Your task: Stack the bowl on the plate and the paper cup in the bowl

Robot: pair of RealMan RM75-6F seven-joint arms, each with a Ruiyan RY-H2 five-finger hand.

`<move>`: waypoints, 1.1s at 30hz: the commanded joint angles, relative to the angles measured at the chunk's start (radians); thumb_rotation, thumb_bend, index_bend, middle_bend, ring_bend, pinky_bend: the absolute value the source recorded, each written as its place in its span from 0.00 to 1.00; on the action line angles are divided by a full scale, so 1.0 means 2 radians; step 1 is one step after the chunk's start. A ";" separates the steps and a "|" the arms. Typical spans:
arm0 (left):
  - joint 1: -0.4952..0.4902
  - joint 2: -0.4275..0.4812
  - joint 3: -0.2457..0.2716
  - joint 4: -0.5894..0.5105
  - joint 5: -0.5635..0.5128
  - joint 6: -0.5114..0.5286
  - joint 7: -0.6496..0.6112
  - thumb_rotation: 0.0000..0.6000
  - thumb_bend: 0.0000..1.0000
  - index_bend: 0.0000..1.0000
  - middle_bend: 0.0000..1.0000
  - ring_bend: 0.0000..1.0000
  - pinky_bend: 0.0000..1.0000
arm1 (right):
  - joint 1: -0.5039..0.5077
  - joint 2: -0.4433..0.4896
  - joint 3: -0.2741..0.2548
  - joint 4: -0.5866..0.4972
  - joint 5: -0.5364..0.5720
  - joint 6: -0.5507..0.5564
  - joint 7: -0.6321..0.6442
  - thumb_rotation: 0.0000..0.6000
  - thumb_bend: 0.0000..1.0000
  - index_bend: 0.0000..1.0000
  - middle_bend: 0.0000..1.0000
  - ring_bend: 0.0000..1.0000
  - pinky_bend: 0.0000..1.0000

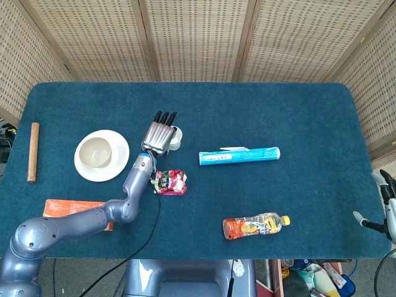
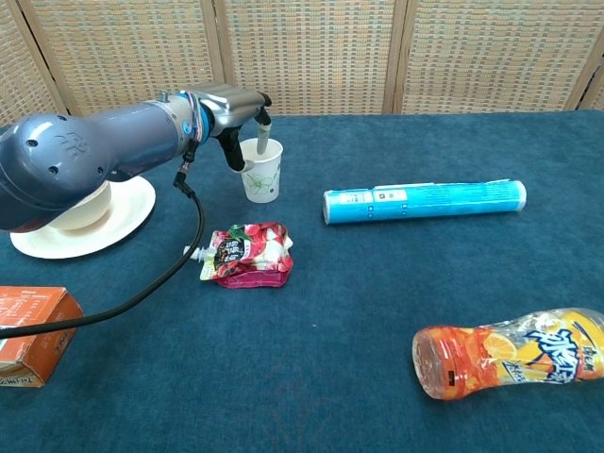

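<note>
While one bowl (image 1: pixel 98 152) sits plated — one paper cup (image 2: pixel 261 172) waits.

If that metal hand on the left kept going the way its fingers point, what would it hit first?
Probably the white paper cup: the left hand is already at its rim, a finger seemingly inside. Exact contact is unclear.
</note>
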 commanded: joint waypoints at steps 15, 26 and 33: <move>-0.012 -0.038 0.006 0.060 0.004 -0.023 0.001 1.00 0.42 0.55 0.00 0.00 0.00 | -0.001 -0.001 0.003 0.010 0.004 -0.002 0.018 1.00 0.17 0.06 0.00 0.00 0.00; -0.004 -0.038 0.004 0.062 0.029 -0.013 -0.016 1.00 0.43 0.62 0.00 0.00 0.00 | -0.002 0.002 0.002 0.008 0.001 -0.001 0.018 1.00 0.17 0.06 0.00 0.00 0.00; 0.020 0.022 0.006 -0.017 0.028 0.009 -0.004 1.00 0.44 0.62 0.00 0.00 0.00 | -0.004 0.004 0.002 0.002 -0.001 0.005 0.012 1.00 0.17 0.06 0.00 0.00 0.00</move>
